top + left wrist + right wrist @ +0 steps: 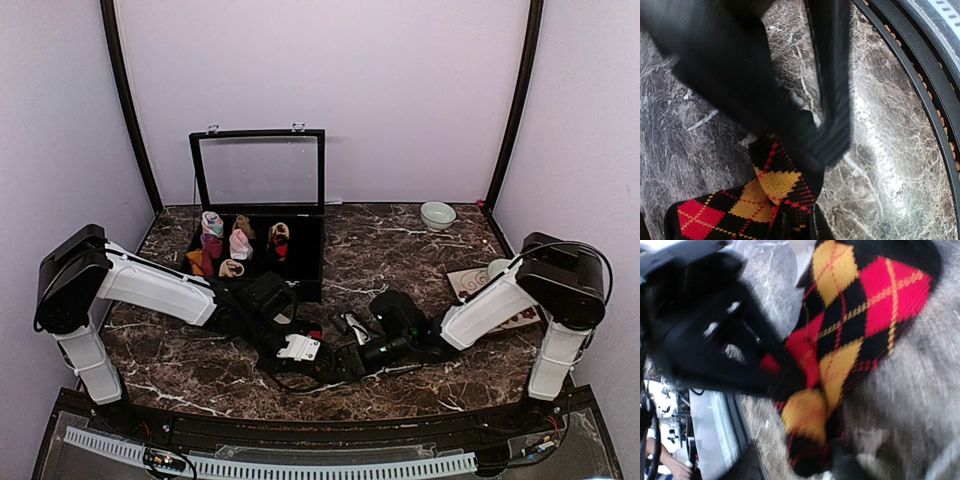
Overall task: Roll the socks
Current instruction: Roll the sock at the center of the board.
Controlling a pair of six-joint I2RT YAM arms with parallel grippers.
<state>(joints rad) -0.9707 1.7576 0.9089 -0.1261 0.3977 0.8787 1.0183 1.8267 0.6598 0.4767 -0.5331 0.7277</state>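
A: Where's the argyle sock (pixel 765 200)?
B: Over the near counter (pixel 400 250), its end pinched in my left tool (pixel 799 231). Right tool (pixel 352 335): can't tell. Mid-roll, I judge; next, right must grip and tuck

Knit cloth on the argyle sock (pixel 765 200): matt, fine stitch grid visible, soft, creased where it bunches at the left tool (pixel 797 229). The tool itself looks like dark matt plastic, but it is blurred. The worktop (pixel 890 165) under the tool is a dark marble-look slab with white veins, polished and glossy with glare patches. Beyond the tool, the box (pixel 305 270) is matt black, its raised lid (pixel 260 170) a clear glossy panel. The bowl (pixel 437 214) is smooth and glazed-looking.
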